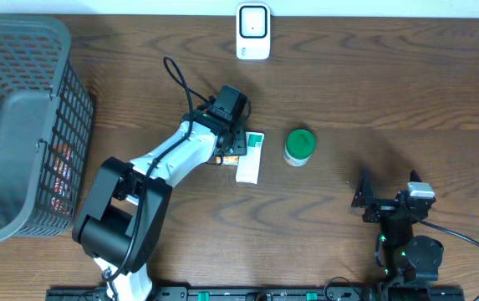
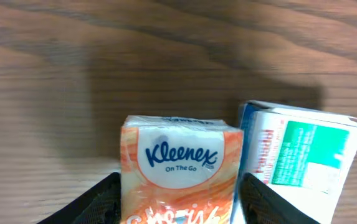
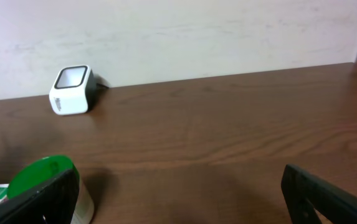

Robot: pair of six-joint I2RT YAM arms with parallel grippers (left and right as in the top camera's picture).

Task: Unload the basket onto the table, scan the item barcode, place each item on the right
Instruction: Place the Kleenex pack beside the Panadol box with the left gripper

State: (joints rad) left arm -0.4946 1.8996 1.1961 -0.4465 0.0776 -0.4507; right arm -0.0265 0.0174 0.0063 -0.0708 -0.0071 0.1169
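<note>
- My right gripper point(image 3: 178, 193) sits at the near right of the table point(image 1: 373, 92), its fingers spread wide with nothing between them. It has no part in this step.
- Farther in, near the middle, my left gripper point(image 2: 178, 208) is down at the table with 1 finger on each side of the orange Kleenex pack point(image 2: 178, 165). The pads point(image 2: 100, 202) lie close against its sides, but I cannot tell whether they are pressing it or only flanking it.
- The pack rests on the wood, and I judge it to be the item just set down. A white and green box point(image 2: 299, 152) lies just beside it on the right, and the green-lidded jar point(image 1: 299, 146) stands a little farther right.
- The step in hand is the release of the pack, by my reading; no barcode shows on the faces I can see.
- At the far edge stands the white scanner point(image 1: 253, 31), well apart from the pack. Next I need to leave the pack on the table and move my empty left gripper to the basket.
</note>
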